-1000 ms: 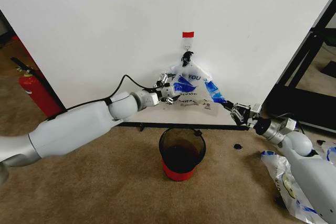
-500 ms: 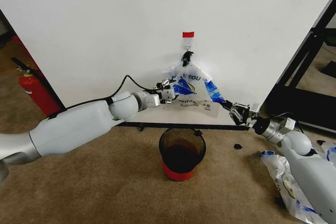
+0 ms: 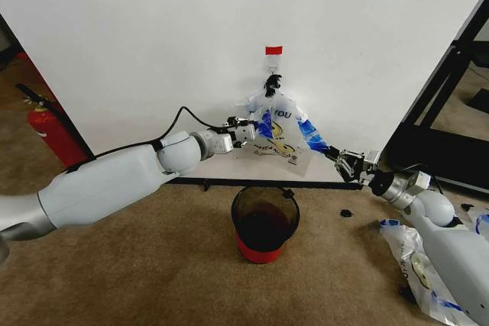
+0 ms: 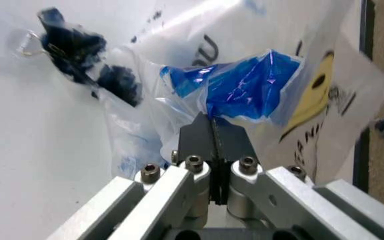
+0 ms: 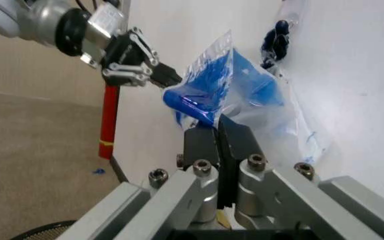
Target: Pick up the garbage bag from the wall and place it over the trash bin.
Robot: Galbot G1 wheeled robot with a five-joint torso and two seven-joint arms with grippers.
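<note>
**binwatcher:** So the garbage bag (image 3: 280, 133) hangs on the wall hook (image 3: 272, 82) under a red tape tab (image 3: 273, 50), with the trash bin (image 3: 264, 223) on the carpet right below it, well apart from the bag. What's the risk from here, you reckon?

**armchair_rigger:** Tearing, mostly. Both arms have a blue handle patch each, and the black knot at the top is looped on the hook. If they pull down or outward instead of lifting the loop off first, that thin plastic probably stretches or rips. The other risk is the film sliding out of a pinch, since it's slick and bunched up.

**binwatcher:** How are the fingers looking?

**armchair_rigger:** The left gripper (image 4: 213, 131) has its fingers pressed together, clamping the blue patch on the bag's left side, pretty much no gap. The right gripper (image 5: 217, 127) is the same deal, fingers closed tight on the other blue patch, bag stretched between the two. In the head view the right gripper sits low near the black floor strip (image 3: 229, 183), the left one higher against the wall.
</note>
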